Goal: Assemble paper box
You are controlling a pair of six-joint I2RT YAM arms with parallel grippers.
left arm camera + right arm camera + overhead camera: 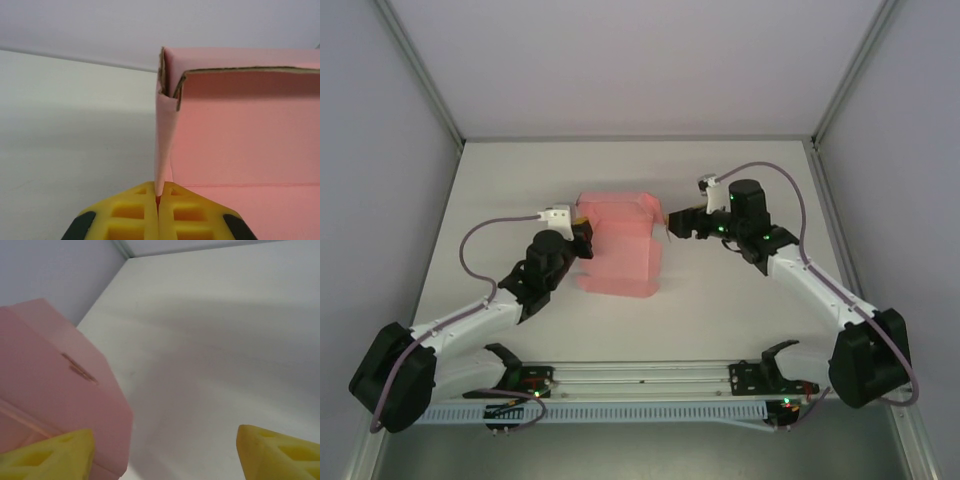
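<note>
While the left pincer (pixel 158 200) is clamped fully shut on a thin upright side flap of the paper box (pixel 620 245), the half-folded pink card sits in the middle of the table (pixel 740 180). Its longer axis runs from the arms toward the far wall, with raised panels at the far end. Just beside its right edge, the right pincer (pixel 672 222) gapes wide, holding nothing.
</note>
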